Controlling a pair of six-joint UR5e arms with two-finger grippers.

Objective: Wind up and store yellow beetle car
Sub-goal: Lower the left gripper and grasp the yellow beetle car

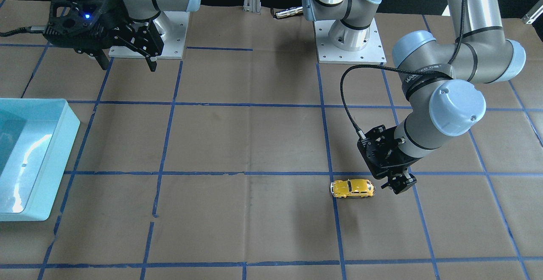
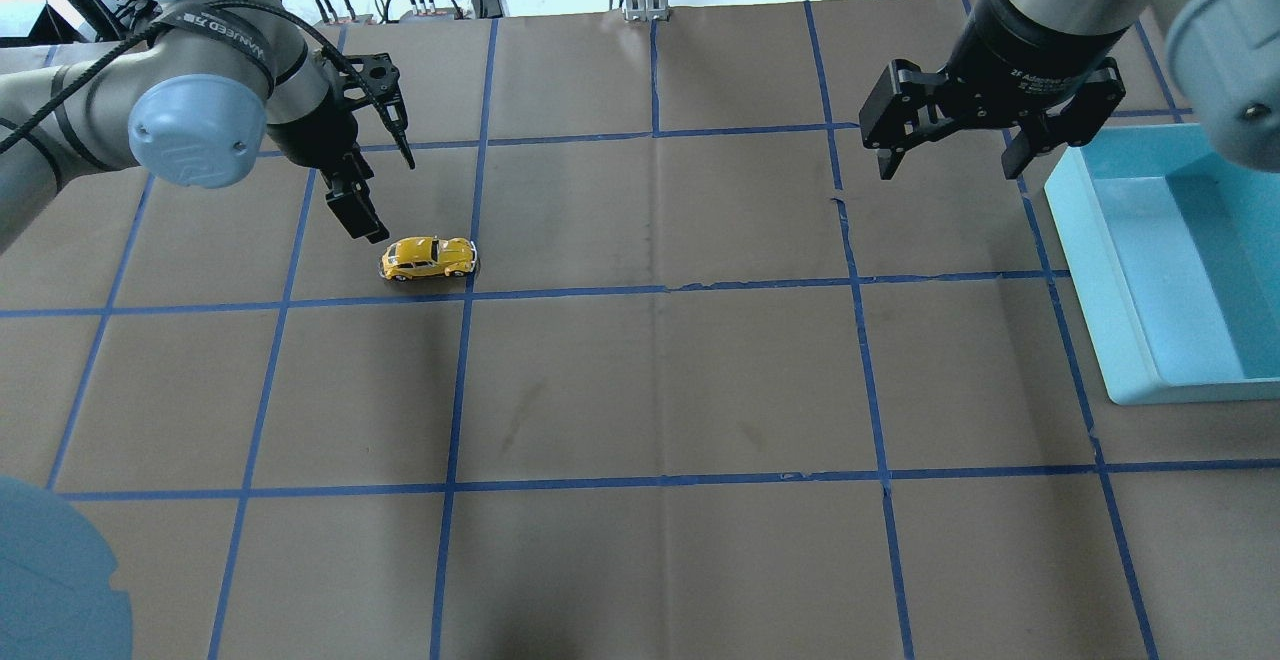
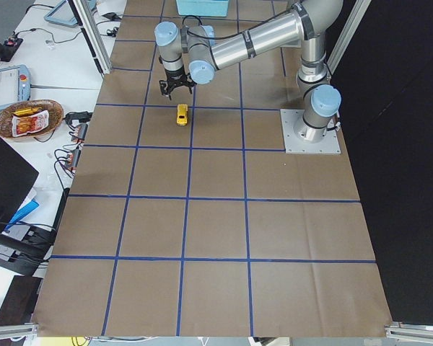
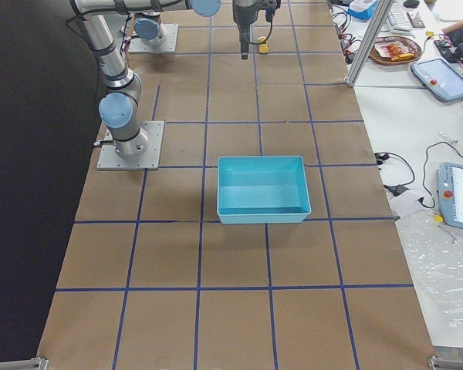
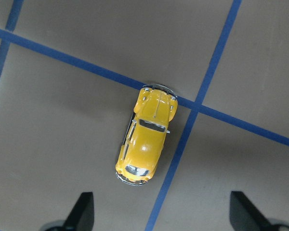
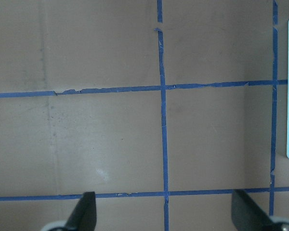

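The yellow beetle car stands on its wheels on the brown paper table, next to a blue tape crossing. It also shows in the front view and in the left wrist view. My left gripper is open and empty. It hangs just beside the car, towards the table's far left, and does not touch it; in the left wrist view the car lies ahead of the spread fingers. My right gripper is open and empty, held high near the bin.
A light blue open bin stands at the table's right side and shows in the front view; nothing shows inside it. Blue tape lines mark a grid on the paper. The arm bases stand at the robot's edge.
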